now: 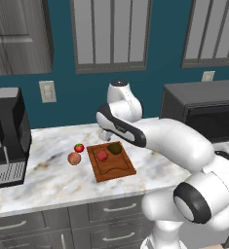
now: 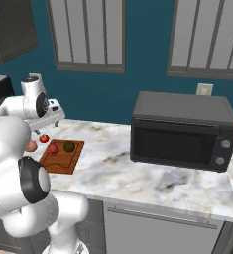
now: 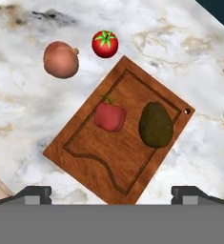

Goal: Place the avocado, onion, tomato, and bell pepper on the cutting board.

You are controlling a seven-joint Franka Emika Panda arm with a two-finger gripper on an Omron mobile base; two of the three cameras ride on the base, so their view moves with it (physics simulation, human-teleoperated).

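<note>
Wide-open jaws of the gripper [image 3: 111,193] are hanging empty over the near end of the cutting board [image 3: 127,162], holding nothing. Going from left to right in the hand view, the onion [image 3: 61,59] is lying on the marble counter [image 3: 27,119] beside the board, and the tomato [image 3: 105,44] is sitting close to it, just off the board's corner. The bell pepper [image 3: 109,116] and the avocado [image 3: 156,125] are already resting on the board. The onion or tomato seems to be coming next: the jaws should be centring over the round fruit, descending straight, and closing gently so it is not rolling away.
</note>
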